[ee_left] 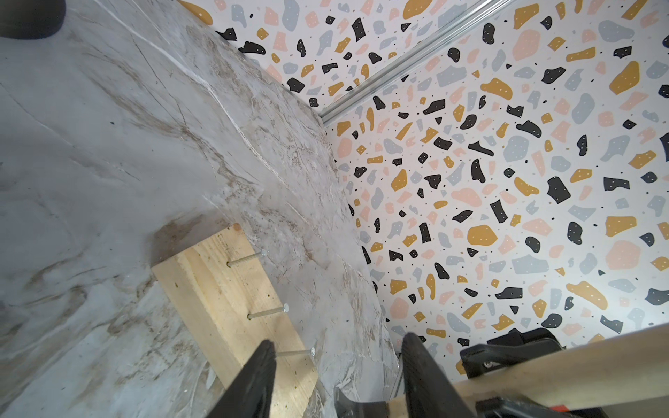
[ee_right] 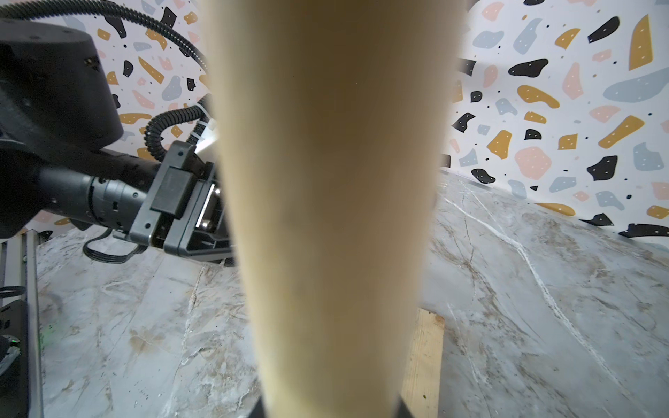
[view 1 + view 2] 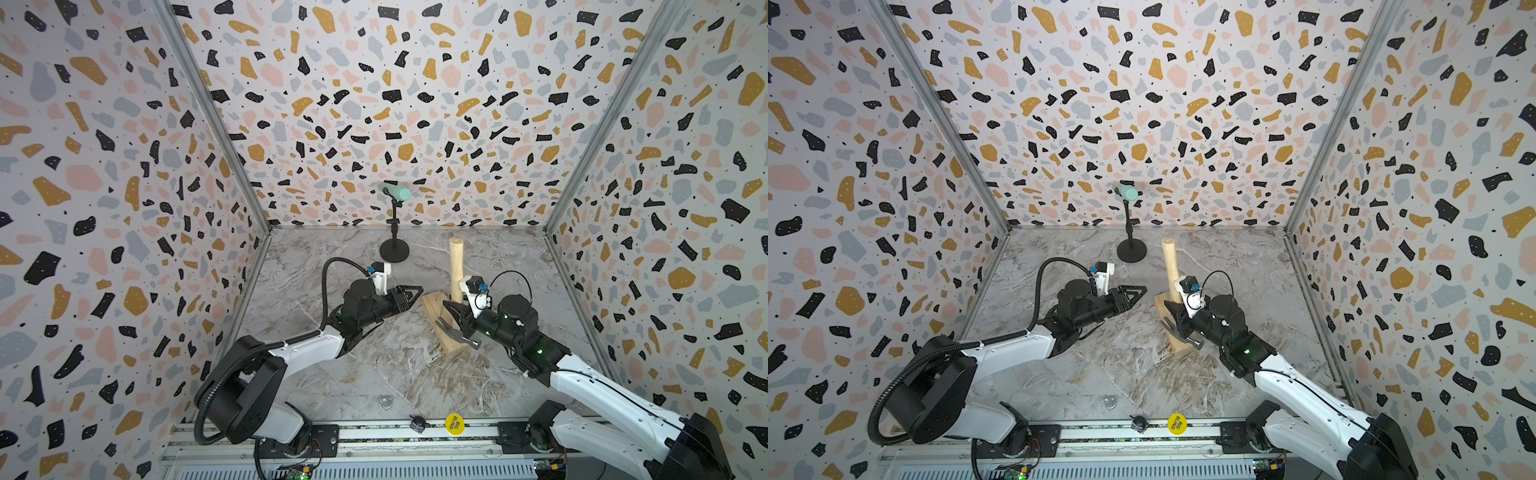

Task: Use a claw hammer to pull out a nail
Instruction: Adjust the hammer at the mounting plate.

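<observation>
The claw hammer stands with its pale wooden handle upright and its steel head low over a wooden block. My right gripper is shut on the handle just above the head. Three nails stick up from the block; the nail nearest the dark claw stands beside my left fingertip. My left gripper is open beside the block's far end, gripping nothing.
A black microphone stand stands at the back middle of the marble table. A yellow round disc sits on the front rail. Patterned walls close in on three sides.
</observation>
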Motion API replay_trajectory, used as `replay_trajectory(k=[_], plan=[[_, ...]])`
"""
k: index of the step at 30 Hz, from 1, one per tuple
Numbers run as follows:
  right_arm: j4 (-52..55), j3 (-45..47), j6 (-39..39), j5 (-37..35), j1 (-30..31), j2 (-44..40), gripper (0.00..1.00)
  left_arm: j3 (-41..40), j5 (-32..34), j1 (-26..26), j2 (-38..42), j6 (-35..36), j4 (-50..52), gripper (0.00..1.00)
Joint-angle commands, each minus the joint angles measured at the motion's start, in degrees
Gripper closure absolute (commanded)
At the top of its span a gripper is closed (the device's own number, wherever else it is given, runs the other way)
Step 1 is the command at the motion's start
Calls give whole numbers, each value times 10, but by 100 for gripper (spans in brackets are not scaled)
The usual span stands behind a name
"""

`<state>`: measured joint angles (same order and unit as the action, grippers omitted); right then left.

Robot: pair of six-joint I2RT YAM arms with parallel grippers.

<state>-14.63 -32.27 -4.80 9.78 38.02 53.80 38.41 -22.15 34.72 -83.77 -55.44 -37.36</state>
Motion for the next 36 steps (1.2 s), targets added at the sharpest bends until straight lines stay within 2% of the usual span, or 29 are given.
replay_trajectory(k=[1,17,36], plan=[[-120,-4,6,10,3,-22,100,7,-15,-2,-7,11,-11,48],[-270,90,30,14,3,-10,100,-1,-23,-3,-27,2,-23,48],[-373,124,43,20,2,57,100,0,-35,12,-68,2,-20,48]])
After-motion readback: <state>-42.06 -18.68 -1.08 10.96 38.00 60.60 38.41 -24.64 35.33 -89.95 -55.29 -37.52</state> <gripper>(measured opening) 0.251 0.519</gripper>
